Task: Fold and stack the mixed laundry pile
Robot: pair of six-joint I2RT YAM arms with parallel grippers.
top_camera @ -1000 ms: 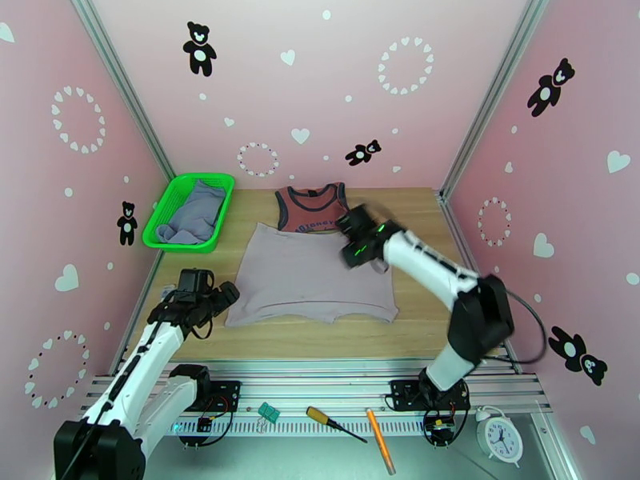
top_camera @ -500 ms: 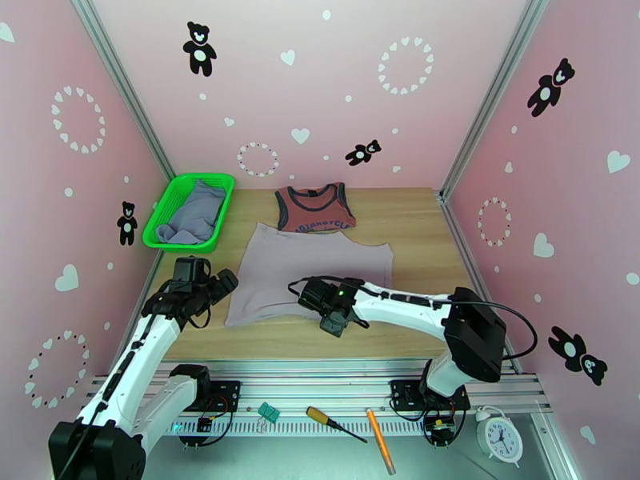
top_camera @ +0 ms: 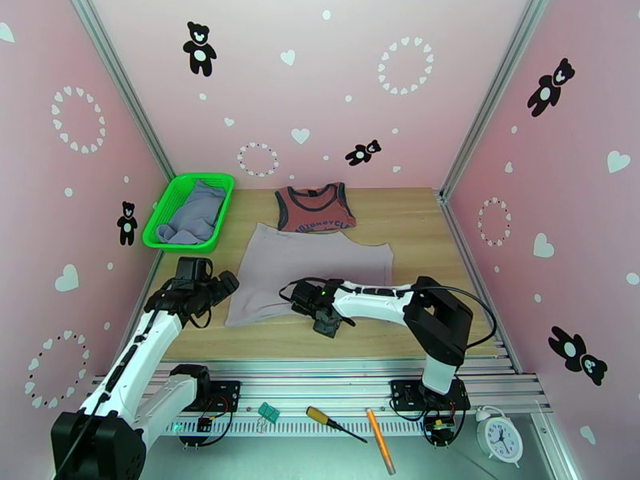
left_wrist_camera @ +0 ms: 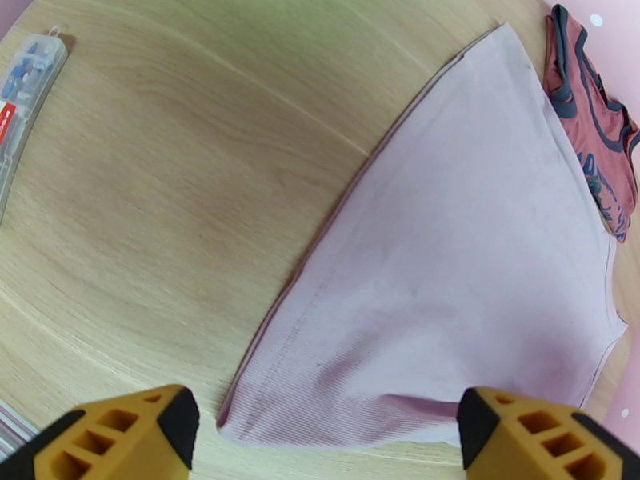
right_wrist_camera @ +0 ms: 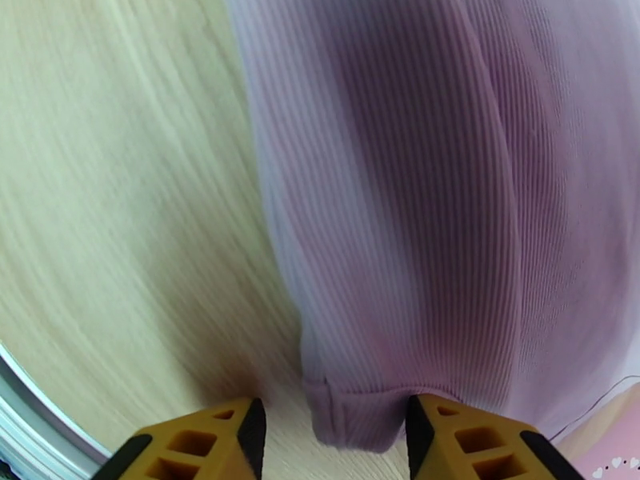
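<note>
since a second ago the right arm (top_camera: 384, 296) has swung from the far right of the pale grey-lilac shirt (top_camera: 320, 258) down and across to its near hem, and the shirt's near right corner no longer lies out where it was; the left arm has barely shifted. the step in hand looks like the first fold of this shirt, which lies flat in the middle of the table, near of the rust-red top (top_camera: 314, 208) whose hem it just meets. the right gripper (right_wrist_camera: 336, 426) sits low at the near hem with its jaws half closed around a bunched fold of ribbed cloth; whether they truly pinch it i cannot tell, since a gap shows beside one finger. the left gripper (left_wrist_camera: 320, 418) hangs wide apart over the shirt's near left corner, touching nothing. the next move, as i judge it, calls for a firm hold on the hem, the left taking its corner too, and both carrying the edge toward the far side evenly. pink walls (top_camera: 320, 90) with bears and hearts close in the pale wooden table (top_camera: 416, 218); at its far left a green basket (top_camera: 160, 230) holds the blue-grey piece (top_camera: 194, 214), and on the near rail lie a clock (top_camera: 504, 438), an orange pen (top_camera: 380, 442) and a screwdriver (top_camera: 336, 422).
</note>
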